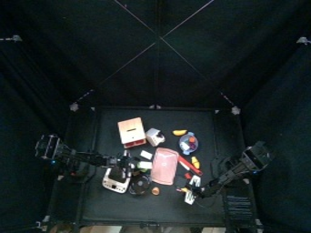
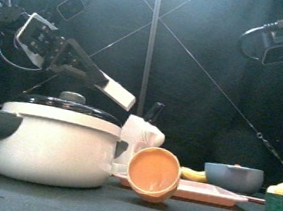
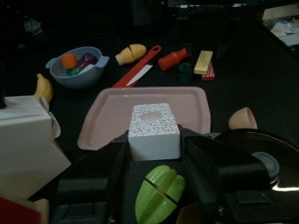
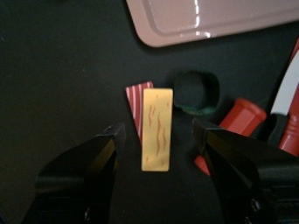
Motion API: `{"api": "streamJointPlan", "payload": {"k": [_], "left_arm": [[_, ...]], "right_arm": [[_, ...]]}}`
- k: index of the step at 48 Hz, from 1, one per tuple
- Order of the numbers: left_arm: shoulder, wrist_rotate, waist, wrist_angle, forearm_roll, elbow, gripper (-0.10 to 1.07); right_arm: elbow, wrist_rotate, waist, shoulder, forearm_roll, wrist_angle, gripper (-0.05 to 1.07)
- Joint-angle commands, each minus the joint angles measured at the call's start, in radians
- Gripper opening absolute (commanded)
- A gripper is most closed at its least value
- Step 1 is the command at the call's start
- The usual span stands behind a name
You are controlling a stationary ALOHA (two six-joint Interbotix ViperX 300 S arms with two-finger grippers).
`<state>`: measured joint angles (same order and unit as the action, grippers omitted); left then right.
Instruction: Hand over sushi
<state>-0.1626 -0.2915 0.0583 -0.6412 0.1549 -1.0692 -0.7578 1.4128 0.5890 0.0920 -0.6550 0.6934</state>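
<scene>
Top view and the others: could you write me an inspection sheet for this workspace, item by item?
Surface: black table, crowded; no spill seen.
Job's things: white rice block in the left gripper, near the pink tray; yellow strip lying on the table.
Clutter: white pot, orange cup, blue bowl, red knife.
Grippers: left gripper shut on the white rice block; right gripper open over the yellow strip.
Cables: black ones hanging by the left arm, clear of the table.
Surroundings: black curtains all round.

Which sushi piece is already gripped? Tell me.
The white speckled block, clamped in the left gripper. The yellow piece lies free on the table between the open right gripper jaws.
</scene>
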Motion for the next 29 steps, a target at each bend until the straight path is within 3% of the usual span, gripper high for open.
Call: {"api": "streamJointPlan", "payload": {"k": [1,15,29], "left_arm": [[-0.012,0.0,-0.005,-0.005,0.0,0.009,0.64],[-0.011,0.0,-0.005,-0.003,-0.003,0.009,0.64],[-0.011,0.0,0.002,-0.003,-0.003,0.009,0.64]], "right_arm": [[0.057,-0.005,-0.037,0.032,-0.135,0.009,0.93],[0.161,-0.052,-0.218,0.005,-0.448,-0.012,0.93],[0.238,-0.055,-0.382,-0.083,-0.574,-0.181,0.93]]}}
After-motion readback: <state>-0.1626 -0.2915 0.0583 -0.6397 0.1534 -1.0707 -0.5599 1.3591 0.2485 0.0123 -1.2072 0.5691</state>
